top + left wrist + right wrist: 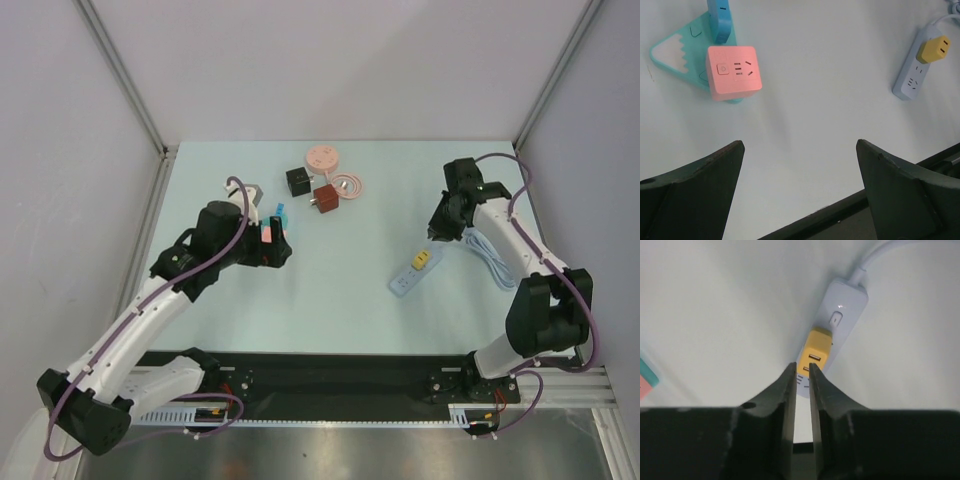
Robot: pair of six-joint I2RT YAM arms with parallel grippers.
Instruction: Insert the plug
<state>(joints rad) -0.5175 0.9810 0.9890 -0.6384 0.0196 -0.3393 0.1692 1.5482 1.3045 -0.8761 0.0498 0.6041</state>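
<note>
The left arm rises from its base at the near left, slants far and rightward over the worktop (pixel 340 310), and bends at the wrist so the left hand (pixel 278 248) points to the right. In its wrist view this hand (pixel 800 150) is spread wide, both dark fingers (pixel 700 190) well apart with only bare worktop between them. Just beyond it sits a pink socket cube (pixel 733 72), resting on a teal mountain-shaped piece (pixel 670 52) with a blue part (pixel 720 20) on its far side.

Farther back, near the middle, a black adapter cube (pixel 298 180) and a reddish-brown cube (pixel 325 197) lie close together, with a round pink disc (pixel 322 157) behind them and a pink coiled ring (pixel 349 187) to their right.

To the right, the pale power strip (pixel 405 280) lies at a slant, its white cord (pixel 490 255) looping towards the right arm. The yellow plug (pixel 421 262) stands on the strip's face, in the socket next to the switch; whether it is fully home cannot be told.

The right arm climbs from the near right, folds at the elbow, and reaches far and leftward, its wrist tipped down over the strip. The right hand (pixel 801 371) is nearly pressed together, a thin slit between its fingers (pixel 782 390) and nothing in it, with the tips well above the plug.
</note>
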